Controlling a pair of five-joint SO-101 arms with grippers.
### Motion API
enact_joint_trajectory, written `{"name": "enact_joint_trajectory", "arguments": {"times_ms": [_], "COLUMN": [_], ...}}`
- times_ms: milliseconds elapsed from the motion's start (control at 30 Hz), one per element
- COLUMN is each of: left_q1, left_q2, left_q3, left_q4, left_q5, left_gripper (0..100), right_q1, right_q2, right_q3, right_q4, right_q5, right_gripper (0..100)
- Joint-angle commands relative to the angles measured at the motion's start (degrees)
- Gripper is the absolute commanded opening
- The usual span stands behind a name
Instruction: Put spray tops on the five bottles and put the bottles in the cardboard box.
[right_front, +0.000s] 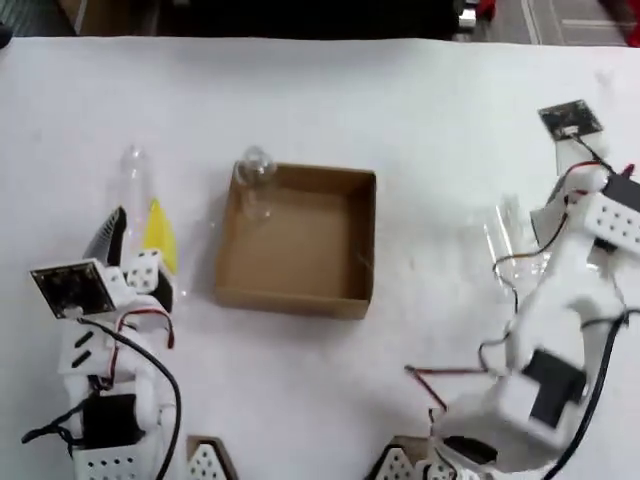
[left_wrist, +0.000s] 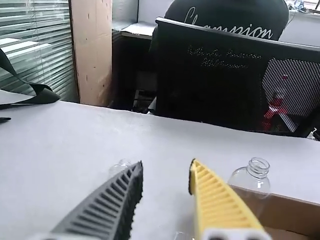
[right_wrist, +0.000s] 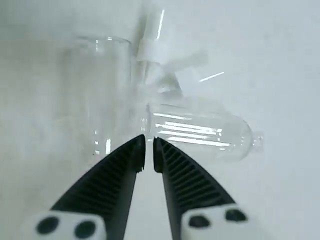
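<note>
- The left gripper (right_front: 135, 215) is seen at the left of the desk (right_front: 400, 100). Its fingers, one grey and one yellow, are spread wide and nothing is held.
- A clear bottle (left_wrist: 121, 168) is seen just beyond that gap, near the fingertips but apart from them. The wide opening is probably kept so this bottle can be taken.
- The cardboard box (right_front: 290, 298) is placed mid-desk, between the two arms, and is open at the top. That spot looks reachable for both arms.
- A second bottle (right_front: 255, 175) is seen at the box's far left corner, upright, with its neck open and no spray top fitted. Whether it is inside the wall or just outside cannot be told.
- The right gripper (right_wrist: 149, 146) is held low over the desk at the right. Its fingers are drawn almost together with only a thin slit between them, and nothing is gripped.
- A lying bottle (right_wrist: 200, 131) is seen just past those fingertips, on its side. Another clear bottle (right_wrist: 100, 90) is beside it.
- A white piece (right_wrist: 150, 50) is seen near them. It is likely a spray top, but this cannot be confirmed.
- The task is judged to be at an early stage, since no bottle is seen with a top on.
- The right fingers would have to be opened before anything could be picked up.
- Risk: the lying bottle is round and clear, so it may roll if nudged.
</note>
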Motion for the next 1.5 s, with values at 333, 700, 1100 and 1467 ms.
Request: {"name": "enact_joint_trajectory", "arguments": {"times_ms": [333,700,1100,1467], "left_q1": [0.6,0.6,0.7,0.7], "left_q2": [-0.4,-0.4,-0.4,-0.4], "left_q3": [-0.7,-0.8,-1.0,-1.0], "left_q4": [-1.7,-1.7,-1.7,-1.5], "left_q5": [-0.7,-0.7,-0.7,-0.7], "left_gripper": [15,15,15,15], "right_q1": [-0.7,-14.2,-8.0,12.6], "right_q2": [20.5,22.2,-1.3,10.6], "right_q3": [-14.3,-14.1,-14.2,-16.7], "right_q4": [0.3,9.5,7.9,-12.6], "right_q5": [0.8,-2.8,-6.2,-10.6], "right_gripper": [1.6,1.6,1.6,1.7]}}
